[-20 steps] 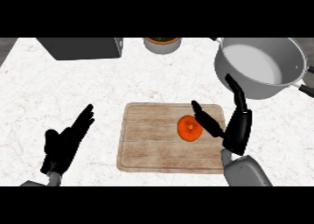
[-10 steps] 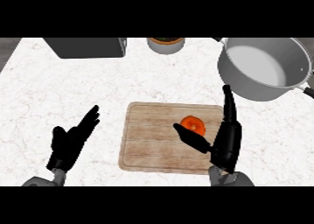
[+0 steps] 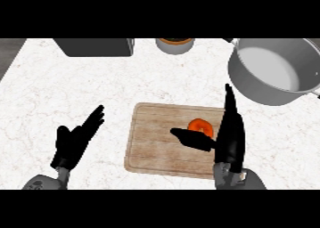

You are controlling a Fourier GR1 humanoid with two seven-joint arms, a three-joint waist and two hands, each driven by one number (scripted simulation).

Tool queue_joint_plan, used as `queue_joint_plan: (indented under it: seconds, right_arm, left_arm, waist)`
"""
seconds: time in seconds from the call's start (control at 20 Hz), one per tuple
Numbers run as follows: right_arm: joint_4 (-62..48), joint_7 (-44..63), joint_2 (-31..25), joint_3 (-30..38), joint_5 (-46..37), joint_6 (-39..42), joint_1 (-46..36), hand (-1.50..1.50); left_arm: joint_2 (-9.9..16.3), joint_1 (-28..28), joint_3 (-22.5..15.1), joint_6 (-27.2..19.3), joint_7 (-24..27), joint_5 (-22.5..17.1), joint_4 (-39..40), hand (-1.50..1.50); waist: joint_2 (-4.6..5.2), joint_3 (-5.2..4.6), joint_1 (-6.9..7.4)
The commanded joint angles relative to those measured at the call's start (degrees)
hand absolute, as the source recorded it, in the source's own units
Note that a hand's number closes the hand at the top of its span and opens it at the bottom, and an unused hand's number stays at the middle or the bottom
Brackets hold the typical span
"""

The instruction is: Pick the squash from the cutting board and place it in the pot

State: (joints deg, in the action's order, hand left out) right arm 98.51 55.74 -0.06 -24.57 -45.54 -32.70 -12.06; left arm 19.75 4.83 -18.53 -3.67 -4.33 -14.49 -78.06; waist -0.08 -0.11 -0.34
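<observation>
An orange squash (image 3: 201, 126) lies on the wooden cutting board (image 3: 159, 147), near the board's right side. My right hand (image 3: 229, 133) stands edge-on just right of it, fingers straight and pointing away from me, thumb (image 3: 192, 138) stretched out under the squash and hiding its lower part. The hand is open. A grey pot (image 3: 277, 70) with a pale inside sits at the far right, beyond the board. My left hand (image 3: 75, 140) rests open on the counter left of the board, fingers up.
A dark grey box (image 3: 96, 46) stands at the back left. A small round container with an orange rim (image 3: 174, 44) is at the back middle. The pot's handle (image 3: 319, 95) sticks out toward the right edge.
My right hand has drawn back toward me and turned more edge-on beside the squash. The squash sits in about the same place on the board. My left hand has barely moved.
</observation>
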Motion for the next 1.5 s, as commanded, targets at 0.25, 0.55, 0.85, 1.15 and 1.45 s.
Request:
queue_joint_plan:
  seconds: [0.25, 0.55, 0.85, 1.15, 1.45]
  right_arm:
    - [-6.74, -0.74, -0.76, 1.41, 8.59, 6.5, 2.74, -1.5]
    - [1.54, -3.32, -2.81, -2.12, 1.83, 3.59, 13.51, -1.5]
    - [0.87, -12.42, -2.15, 0.66, 8.06, 2.89, 15.74, -1.5]
    - [-5.83, -32.75, -0.93, 5.14, 24.48, -1.15, 16.78, -1.5]
    - [-11.62, -37.71, 0.03, 3.92, 33.78, -6.04, 11.82, -1.5]
  left_arm:
    - [-0.04, 5.49, 3.61, 3.88, -3.85, -0.29, 1.94, 0.0]
    - [-2.18, -1.63, 3.29, 3.61, -2.72, 3.39, -2.84, 0.0]
    - [-5.36, 0.26, 6.59, 5.67, -1.34, 5.6, 1.07, 0.0]
    - [-6.57, -0.29, 4.88, 3.49, -3.92, 7.53, -1.78, 0.0]
    - [-6.94, 2.97, 8.56, 6.23, -3.25, 7.1, 1.95, 0.0]
  waist:
    - [0.15, 0.12, 0.23]
    - [-0.04, 0.11, 0.15]
    - [0.05, 0.11, 0.22]
    - [0.11, 0.18, 0.38]
    - [0.12, 0.14, 0.36]
